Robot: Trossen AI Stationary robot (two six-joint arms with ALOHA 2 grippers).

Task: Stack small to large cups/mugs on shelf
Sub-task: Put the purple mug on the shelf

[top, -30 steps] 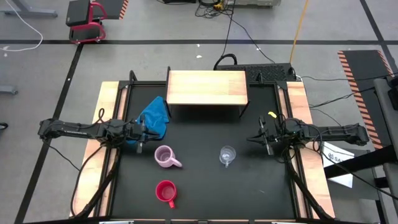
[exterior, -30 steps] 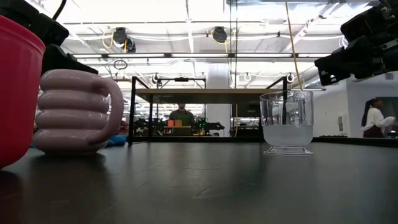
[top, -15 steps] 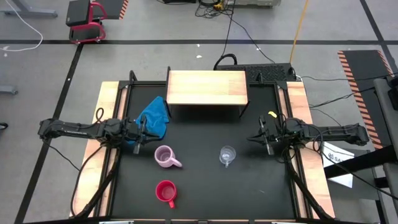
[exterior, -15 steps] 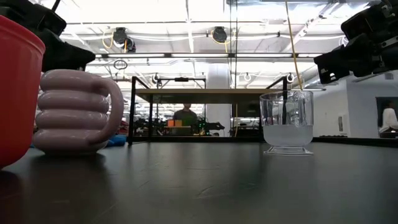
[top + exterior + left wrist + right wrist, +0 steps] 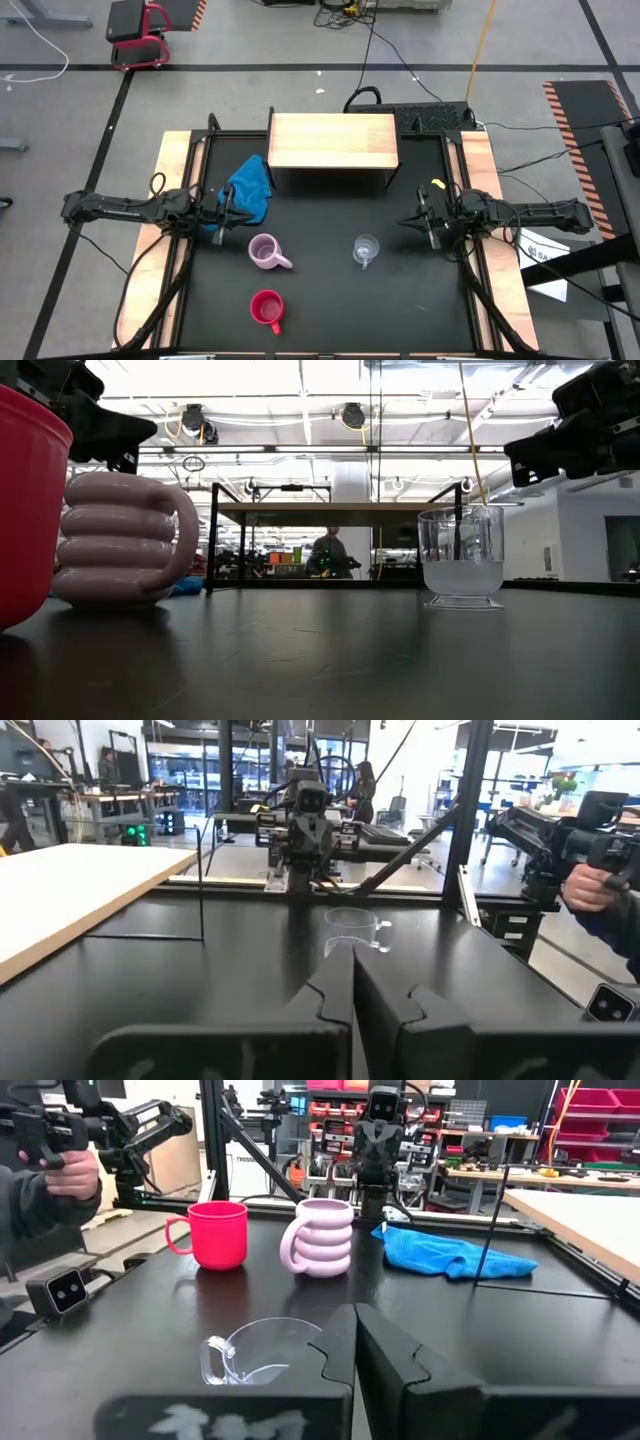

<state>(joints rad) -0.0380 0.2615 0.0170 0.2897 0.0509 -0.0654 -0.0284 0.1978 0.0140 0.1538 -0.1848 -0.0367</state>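
Three cups stand on their bases on the black table. The ribbed lilac-pink mug is left of centre, the red mug is near the front edge, and the clear glass cup is right of centre. The light-wood shelf stands at the far middle on dark legs, with nothing on it. My left gripper hovers at the table's left side, shut and level, pointing toward the glass cup. My right gripper hovers at the right side, shut and level, facing the glass cup and both mugs.
A crumpled blue cloth lies left of the shelf, just beyond my left gripper. Pale wooden rails run along both table sides. Beyond the near edge, a person's hand holds the handle of a black control arm.
My left gripper has tipped its fingers upward until they point level, rising slightly at the table's left side. The cups have not moved.
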